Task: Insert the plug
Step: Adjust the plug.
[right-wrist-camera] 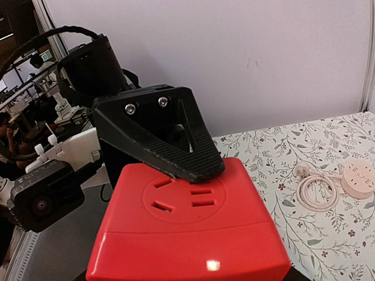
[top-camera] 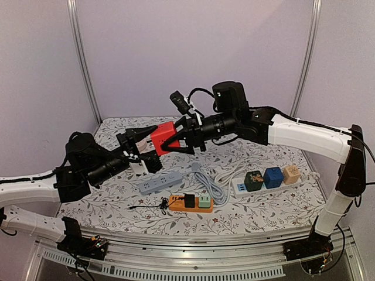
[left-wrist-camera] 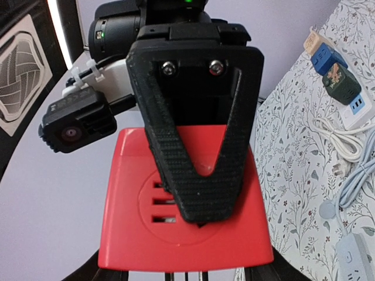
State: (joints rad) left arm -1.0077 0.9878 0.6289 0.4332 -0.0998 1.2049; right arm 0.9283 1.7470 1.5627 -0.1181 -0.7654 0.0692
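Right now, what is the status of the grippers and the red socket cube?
Left gripper and right gripper both clamped on red socket cube, held above table. Visible slots empty. Fingers lie across socket face.

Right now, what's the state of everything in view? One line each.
red socket cube: in the air, clamped from both sides, no plug in the visible sockets.
left gripper: shut on the red socket cube.
right gripper: shut on the red socket cube.
grey power strip: flat on the table.
orange power strip: flat, two blocks plugged in.
white power strip: flat, three cubes plugged in.
white cable: loose, plug free.
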